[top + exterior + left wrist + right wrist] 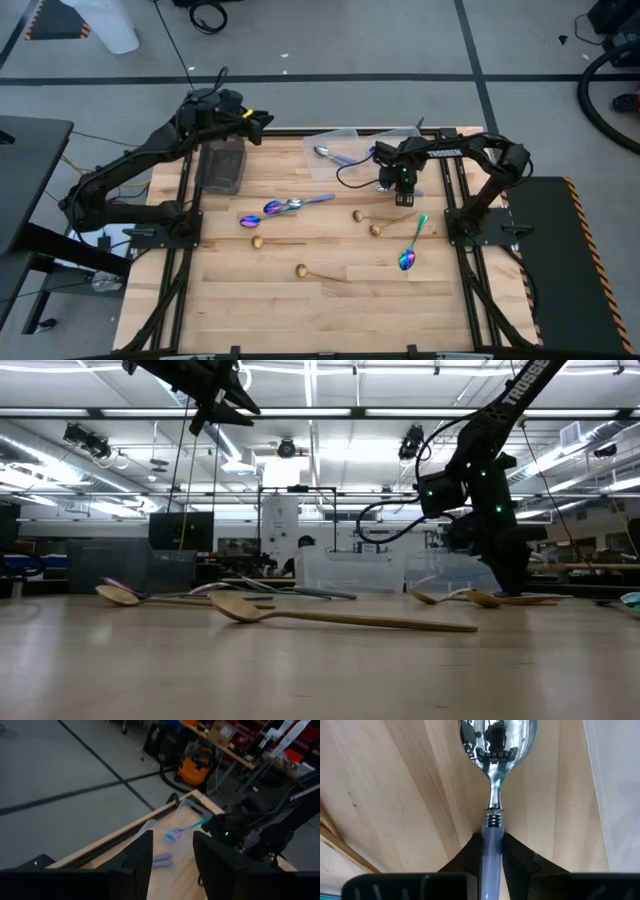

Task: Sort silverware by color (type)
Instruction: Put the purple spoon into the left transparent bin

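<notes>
Right wrist view, right end effector (pixel 491 851) clamped on silver spoon (pixel 492 780) handle, left end effector (pixel 171 857) released at table's far edge.

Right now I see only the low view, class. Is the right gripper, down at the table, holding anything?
Observer: Yes. The right wrist view shows the right gripper pinching the lilac handle of a silver-bowled spoon.
Operator: And the left gripper?
Observer: The left gripper is open and empty, over the table's far left corner, near the dark tray.
Operator: Anything sorted yet?
Observer: From above, a blue-handled spoon lies in the clear container.
</notes>
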Available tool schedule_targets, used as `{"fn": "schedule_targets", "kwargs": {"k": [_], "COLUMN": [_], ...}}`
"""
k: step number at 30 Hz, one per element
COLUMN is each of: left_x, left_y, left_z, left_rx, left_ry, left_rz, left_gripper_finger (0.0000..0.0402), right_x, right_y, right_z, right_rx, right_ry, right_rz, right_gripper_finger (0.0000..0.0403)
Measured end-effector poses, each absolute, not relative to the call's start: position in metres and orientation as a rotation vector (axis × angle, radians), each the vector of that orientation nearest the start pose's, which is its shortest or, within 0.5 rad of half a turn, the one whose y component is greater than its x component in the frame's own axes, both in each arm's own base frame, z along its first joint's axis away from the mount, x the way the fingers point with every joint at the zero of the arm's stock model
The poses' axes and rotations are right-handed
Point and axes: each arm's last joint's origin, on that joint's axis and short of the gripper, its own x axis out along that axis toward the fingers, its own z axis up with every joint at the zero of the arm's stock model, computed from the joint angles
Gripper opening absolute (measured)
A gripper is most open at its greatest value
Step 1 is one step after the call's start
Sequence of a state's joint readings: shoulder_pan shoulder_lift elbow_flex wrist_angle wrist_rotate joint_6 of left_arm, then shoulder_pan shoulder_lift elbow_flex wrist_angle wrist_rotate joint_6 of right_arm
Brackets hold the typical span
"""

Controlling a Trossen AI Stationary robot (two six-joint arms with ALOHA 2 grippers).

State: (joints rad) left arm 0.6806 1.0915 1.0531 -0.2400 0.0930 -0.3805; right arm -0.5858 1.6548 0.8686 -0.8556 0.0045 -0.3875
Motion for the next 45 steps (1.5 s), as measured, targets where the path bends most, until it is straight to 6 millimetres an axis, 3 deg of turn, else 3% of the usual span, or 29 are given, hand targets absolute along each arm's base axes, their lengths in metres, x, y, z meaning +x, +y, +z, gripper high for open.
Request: {"fn": "schedule_targets", "kwargs": {"k": [9,19,26,38,45], "left_x": [0.163,0.172,0.17,0.168,0.175], "left_y": [0.14,0.14,0.144,0.147,0.154], "left_z": [0.379,0.388,0.388,0.386,0.375], "left_rx": [-0.424,-0.457,-0.406,-0.427,-0.459], "left_ry": [0.076,-0.03,-0.04,-0.035,0.028], "left_rz": [0.658,0.471,0.592,0.636,0.658], "left_gripper_finger": [0.0148,0.0148,0.0148,0.0148,0.0148], "right_x": [0.234,0.264,0.284,0.31,0.323], "right_y": [-0.146,-0.158,-0.173,-0.189,-0.204], "right_z": [0.164,0.21,0.244,0.264,0.229], "right_rx": [0.197,0.166,0.045,-0.142,-0.117], "right_ry": [1.457,1.214,1.018,0.695,0.771], "right_rz": [-0.059,0.069,0.009,-0.086,-0.13], "right_gripper_finger": [0.0057,0.0057,0.0057,0.0062,0.0061]}}
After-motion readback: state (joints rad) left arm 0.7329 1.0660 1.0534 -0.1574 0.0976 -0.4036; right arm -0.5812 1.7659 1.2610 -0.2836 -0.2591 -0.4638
